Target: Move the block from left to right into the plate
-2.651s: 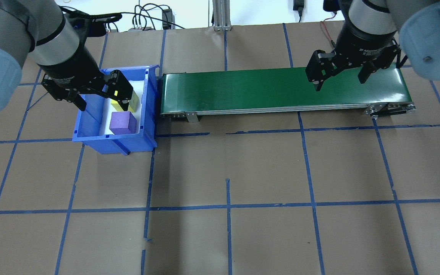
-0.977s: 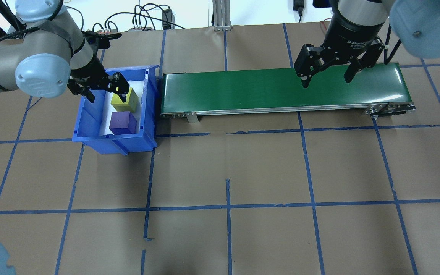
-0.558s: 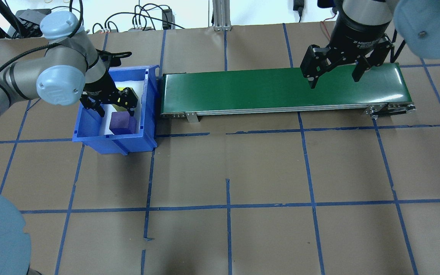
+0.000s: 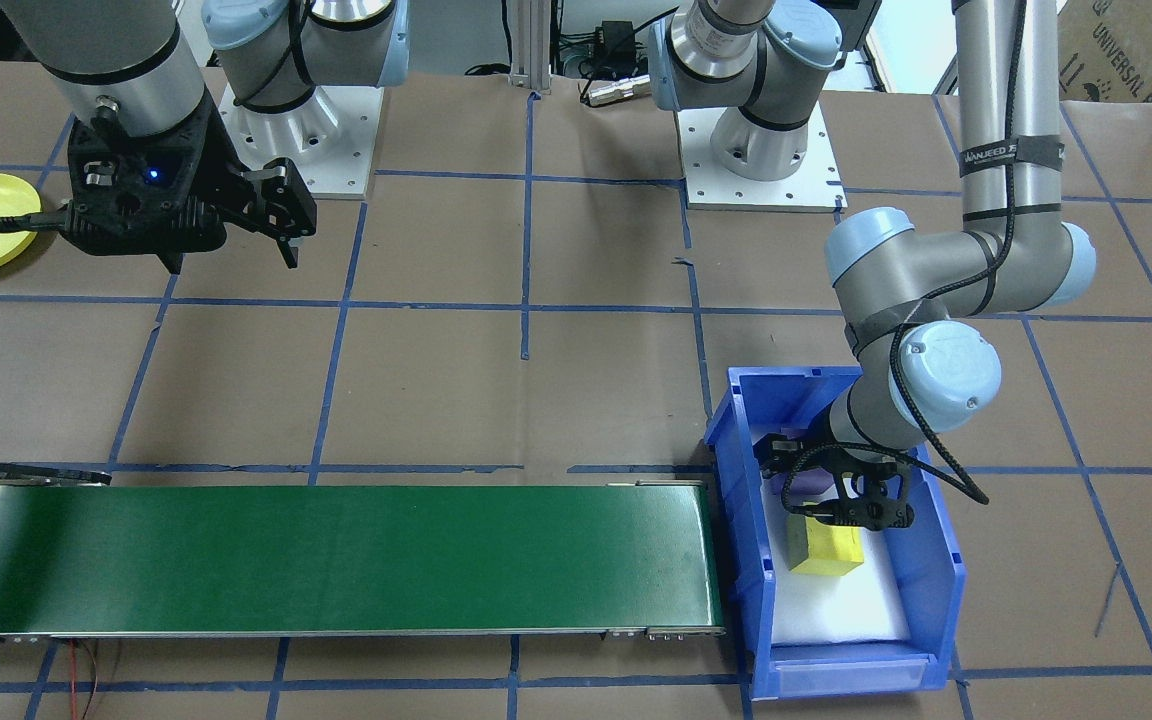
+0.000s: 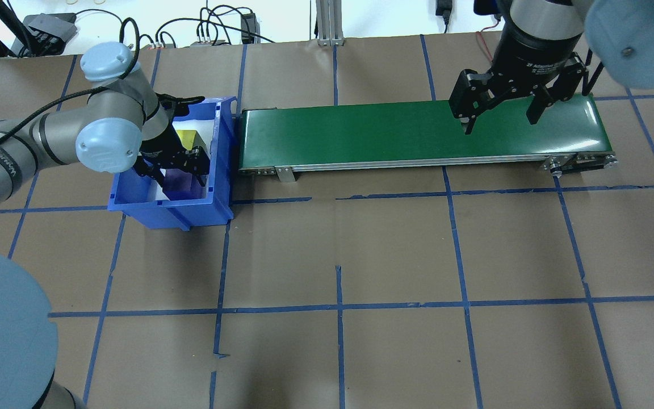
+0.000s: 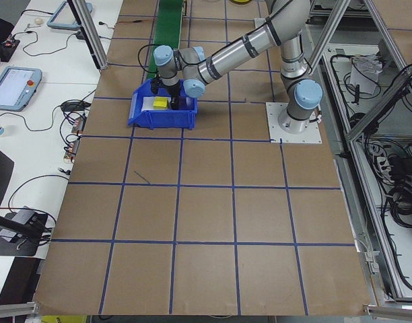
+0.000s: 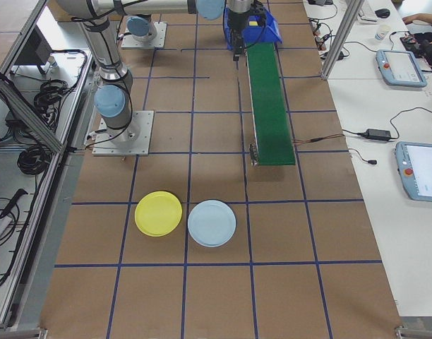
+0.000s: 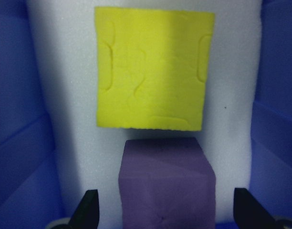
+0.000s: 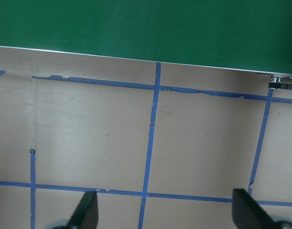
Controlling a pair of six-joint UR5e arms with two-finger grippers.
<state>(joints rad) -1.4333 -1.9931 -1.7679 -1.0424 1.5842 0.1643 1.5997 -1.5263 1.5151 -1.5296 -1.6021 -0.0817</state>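
A purple block (image 8: 167, 181) and a yellow block (image 8: 153, 69) lie on white foam in a blue bin (image 5: 168, 213). My left gripper (image 8: 166, 212) is down inside the bin and open. Its fingers (image 8: 91, 210) stand either side of the purple block with small gaps. The front-facing view shows the left gripper (image 4: 841, 495) above the purple block (image 4: 808, 482), with the yellow block (image 4: 824, 548) beside it. My right gripper (image 5: 500, 124) hangs open and empty over the table in front of the green conveyor belt (image 5: 418, 133). The yellow plate (image 7: 158, 213) lies on the table beyond the belt's end.
A light blue plate (image 7: 212, 223) sits right beside the yellow one. The bin walls (image 8: 22, 119) close in on both sides of the left gripper. The belt's left end (image 5: 244, 139) is next to the bin. Brown paper with blue tape lines (image 5: 338, 307) covers the table.
My left gripper has come down into the bin and shifted from over the yellow block to straddle the purple block. The right gripper has stayed open over the table in front of the belt, shifting only slightly.
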